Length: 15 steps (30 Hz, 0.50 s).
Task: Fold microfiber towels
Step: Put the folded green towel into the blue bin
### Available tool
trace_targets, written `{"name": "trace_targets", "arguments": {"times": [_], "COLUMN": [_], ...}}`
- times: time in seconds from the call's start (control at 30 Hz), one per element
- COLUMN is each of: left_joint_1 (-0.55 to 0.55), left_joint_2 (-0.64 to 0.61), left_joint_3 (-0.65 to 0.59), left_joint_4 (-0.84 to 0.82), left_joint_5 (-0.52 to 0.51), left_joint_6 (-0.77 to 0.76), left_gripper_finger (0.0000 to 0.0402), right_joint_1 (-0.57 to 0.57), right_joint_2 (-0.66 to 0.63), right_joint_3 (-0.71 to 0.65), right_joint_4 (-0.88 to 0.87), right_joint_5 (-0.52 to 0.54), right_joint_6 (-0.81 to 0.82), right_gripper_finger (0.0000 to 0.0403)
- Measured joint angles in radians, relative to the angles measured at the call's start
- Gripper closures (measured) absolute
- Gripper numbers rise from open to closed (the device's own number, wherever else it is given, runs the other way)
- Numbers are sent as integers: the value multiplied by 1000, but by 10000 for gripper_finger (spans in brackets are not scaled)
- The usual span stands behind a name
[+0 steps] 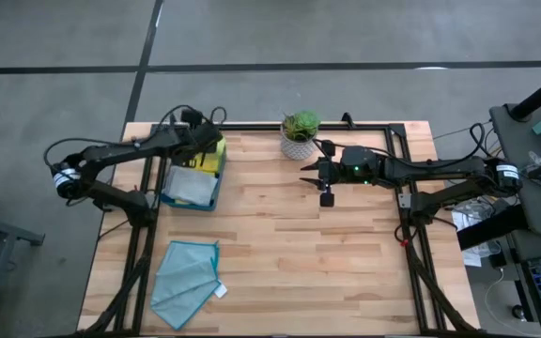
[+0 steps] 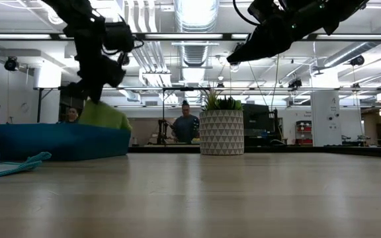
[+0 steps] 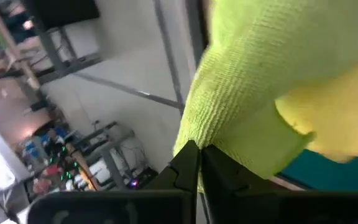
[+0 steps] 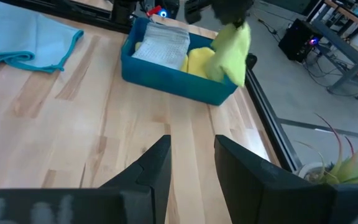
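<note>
Nearest, a light teal microfiber towel (image 1: pixel 188 274) lies rumpled on the wooden counter (image 1: pixel 289 244), its white tag at one corner. Farther back, the left gripper (image 1: pixel 210 144) has its fingers pinched tight on a lime green microfiber cloth (image 4: pixel 234 45), lifted over the dark teal plastic tray (image 1: pixel 216 194). A pale grey cloth (image 4: pixel 163 42) and a yellow one (image 4: pixel 197 62), partly hidden, remain inside. The right gripper (image 1: pixel 327 192) hovers mid-counter, fingers partly apart, empty, near the potted plant (image 1: pixel 300 133).
</note>
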Motion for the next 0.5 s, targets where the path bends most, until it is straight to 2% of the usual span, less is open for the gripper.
{"name": "trace_targets", "arguments": {"times": [0.17,0.4,0.5], "left_joint_1": [-20,-46,-52], "left_joint_2": [-51,-63,-63], "left_joint_3": [7,-102,-157], "left_joint_4": [-10,-96,-89], "left_joint_5": [32,97,89], "left_joint_6": [-21,-216,-264], "left_gripper_finger": [401,401,401], "right_joint_1": [0,0,0], "right_joint_2": [0,0,0], "right_joint_3": [0,0,0], "right_joint_4": [-7,-11,-11], "right_joint_5": [0,0,0], "right_joint_6": [8,8,8], "right_gripper_finger": [289,289,289]}}
